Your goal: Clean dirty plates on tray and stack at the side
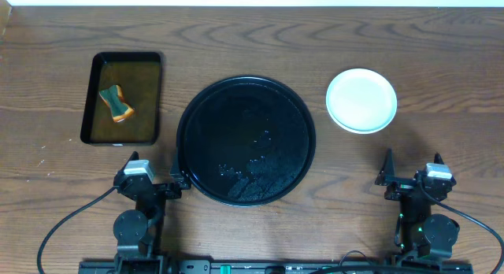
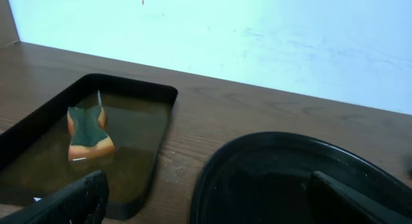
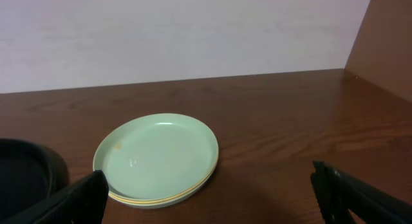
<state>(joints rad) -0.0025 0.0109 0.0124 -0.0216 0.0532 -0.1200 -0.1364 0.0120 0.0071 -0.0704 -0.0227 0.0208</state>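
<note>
Right end effector sits at near right of desk, jaws wide apart, holding nothing. Left end effector at near left, also spread wide, empty. Plates stacked on desk right of the tray, just beside its rim, not touching. Stack lies straight far of right end effector, slightly left; right arm clearly nearer, left arm has the whole tray in between. Plates are round, no long axis. Right wrist view: mint plate on top, yellow rim under it, count unclear. Tray is wet, no plates on it. Judgement: stacking looks done, so next move likely none.
</note>
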